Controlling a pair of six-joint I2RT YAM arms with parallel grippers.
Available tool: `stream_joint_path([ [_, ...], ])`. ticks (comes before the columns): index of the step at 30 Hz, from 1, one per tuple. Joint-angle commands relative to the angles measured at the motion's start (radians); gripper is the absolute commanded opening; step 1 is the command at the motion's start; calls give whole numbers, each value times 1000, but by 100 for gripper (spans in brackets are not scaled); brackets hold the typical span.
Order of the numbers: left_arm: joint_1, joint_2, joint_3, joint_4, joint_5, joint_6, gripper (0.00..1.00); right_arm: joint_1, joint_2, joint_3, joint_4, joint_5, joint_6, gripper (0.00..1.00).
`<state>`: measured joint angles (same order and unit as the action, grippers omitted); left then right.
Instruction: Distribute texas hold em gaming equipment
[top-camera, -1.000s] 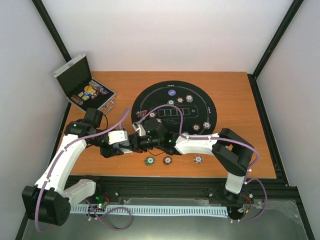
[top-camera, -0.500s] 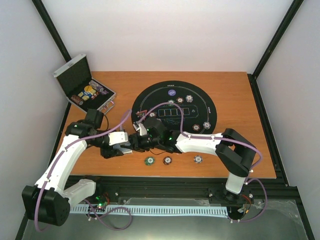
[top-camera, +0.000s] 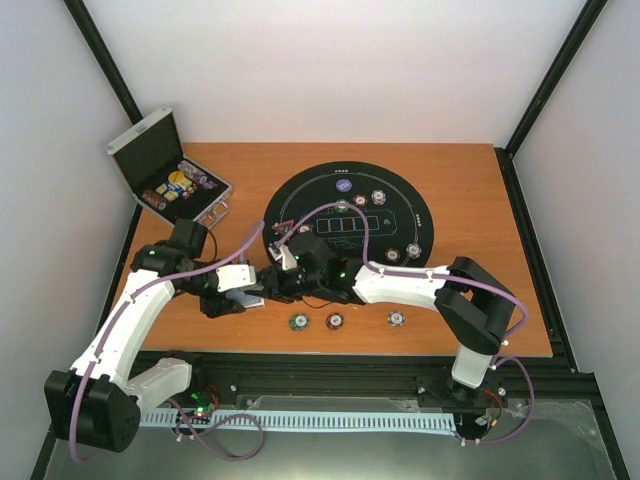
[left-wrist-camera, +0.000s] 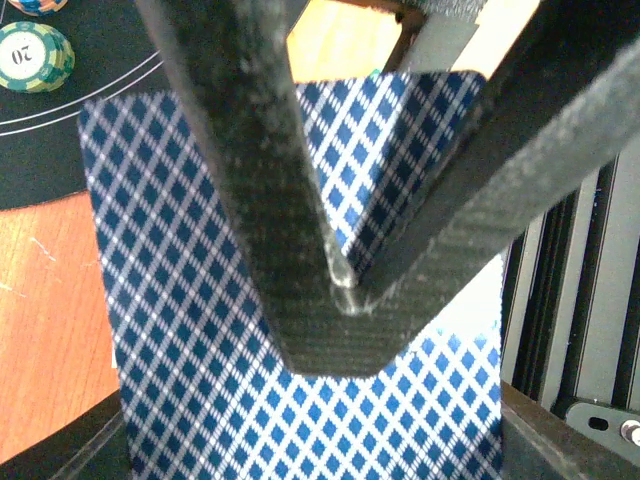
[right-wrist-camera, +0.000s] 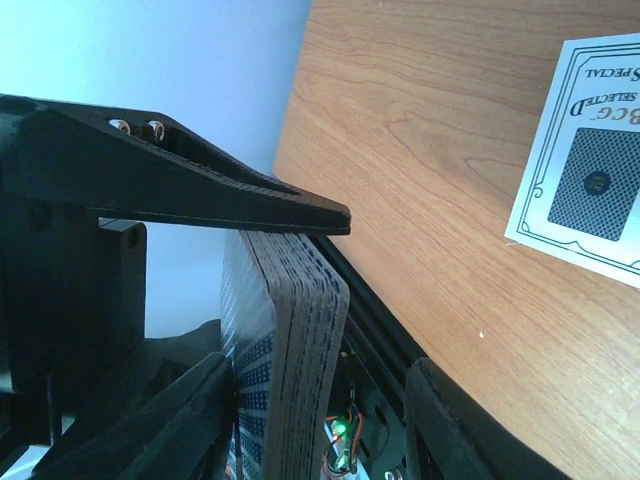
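My left gripper (top-camera: 250, 292) is shut on a deck of blue-diamond-backed cards (left-wrist-camera: 180, 300), gripping it by its edges above the table's near-left part. My right gripper (top-camera: 270, 285) is open and straddles the deck's edge (right-wrist-camera: 290, 330). One of its fingers (right-wrist-camera: 190, 420) rests against the patterned back and the other (right-wrist-camera: 440, 410) stands apart. Three chips, green (top-camera: 298, 321), brown-red (top-camera: 334, 321) and purple-white (top-camera: 397, 319), lie on the wood in front of the round black mat (top-camera: 300, 195). Several chips, a row of printed card outlines and a purple disc (top-camera: 343, 185) lie on the mat.
An open silver case (top-camera: 165, 178) with more pieces stands at the back left. A white printed card (right-wrist-camera: 590, 190) lies face up on the wood near the right gripper. A green chip (left-wrist-camera: 35, 55) sits on the mat near the deck. The table's front rail (top-camera: 350, 365) runs beneath the arms.
My right gripper has edged slightly right, its elbow swinging right. My left gripper has stayed nearly still with the deck.
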<state>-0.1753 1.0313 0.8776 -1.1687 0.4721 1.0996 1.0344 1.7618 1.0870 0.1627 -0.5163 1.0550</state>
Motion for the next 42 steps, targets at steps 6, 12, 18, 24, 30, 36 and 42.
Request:
stream_joint_path([
  [6,-3,-8,-5,11,-10,23,1,-19,-62,16,-120,29,-27,45],
  [12,-3,-8,-20,12,-12,28,1,-20,-79,21,-127,37,-24,32],
  [18,-3,-11,-22,17,-16,25,1,-19,-90,40,-156,54,-34,15],
  [24,-3,-10,-34,18,-27,25,1,-26,-106,55,-217,67,-66,9],
  [30,-3,-2,-28,13,-40,19,1,-66,-127,58,-244,54,-90,4],
  [36,-3,41,-18,27,-60,-8,1,-142,-140,48,-252,14,-104,3],
  [42,-3,48,2,22,-66,-17,1,-231,-90,69,-253,-53,-141,3],
])
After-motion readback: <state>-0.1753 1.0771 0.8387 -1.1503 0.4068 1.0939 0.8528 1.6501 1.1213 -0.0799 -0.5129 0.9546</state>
